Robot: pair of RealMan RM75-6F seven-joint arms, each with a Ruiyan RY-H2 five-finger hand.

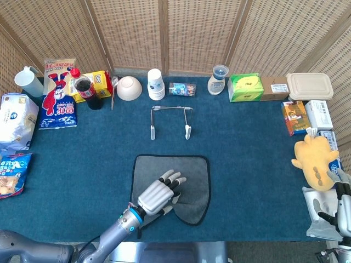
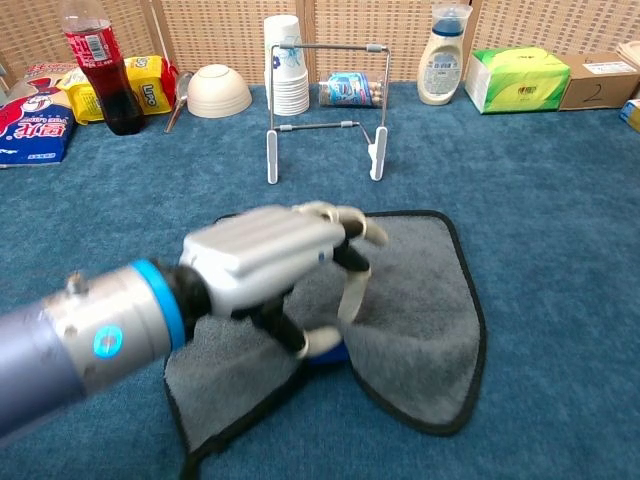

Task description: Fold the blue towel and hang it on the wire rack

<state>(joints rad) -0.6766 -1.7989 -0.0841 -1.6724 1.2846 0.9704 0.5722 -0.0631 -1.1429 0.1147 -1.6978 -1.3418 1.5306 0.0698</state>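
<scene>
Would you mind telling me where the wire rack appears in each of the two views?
Head view: the wire rack stands just above centre, beyond the towel.
Chest view: the wire rack stands at upper centre, beyond the left hand.
Shared landmark: the stack of paper cups right behind the rack's left side.

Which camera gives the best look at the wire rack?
The chest view: the wire rack stands side-on, showing both bars and its white feet. The head view sees the rack from above, small and flattened.
</scene>
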